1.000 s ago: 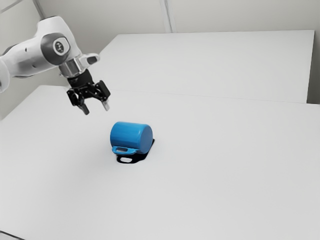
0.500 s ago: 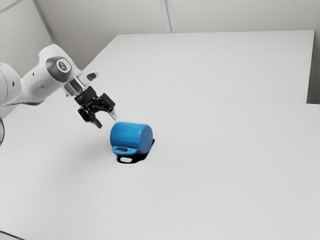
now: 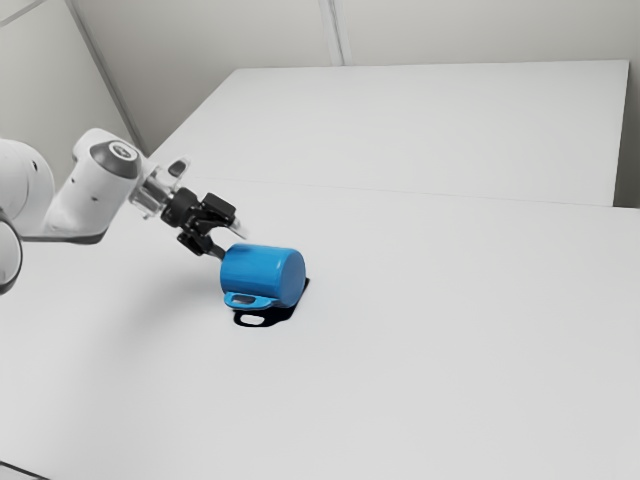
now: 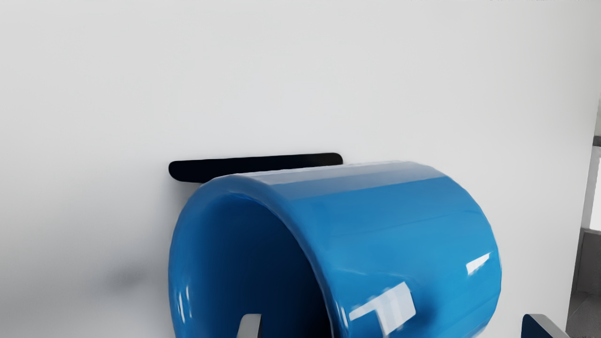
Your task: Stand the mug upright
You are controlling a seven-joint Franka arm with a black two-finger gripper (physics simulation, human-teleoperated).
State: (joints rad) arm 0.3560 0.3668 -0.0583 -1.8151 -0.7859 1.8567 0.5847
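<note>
The blue mug (image 3: 262,272) lies on its side on the white table (image 3: 430,330), its closed base facing the exterior view's right and its handle low on the camera's side. My gripper (image 3: 230,243) is at the mug's exterior-view-left end, fingers spread wide. In the wrist view the mug (image 4: 389,234) shows its open mouth and outer wall. There the gripper (image 4: 395,324) is open, one fingertip in front of or within the mouth, the other outside the wall. Whether either finger touches the mug I cannot tell.
A dark shadow (image 3: 290,308) lies beside and under the mug. Behind the table's far side stands a pale raised panel (image 3: 420,130). A thin dark cable (image 3: 22,470) crosses the near corner at the exterior view's left.
My hand has moved down and toward the exterior view's right, tilting more level as it came up to the mug. The mug has stayed where it was.
</note>
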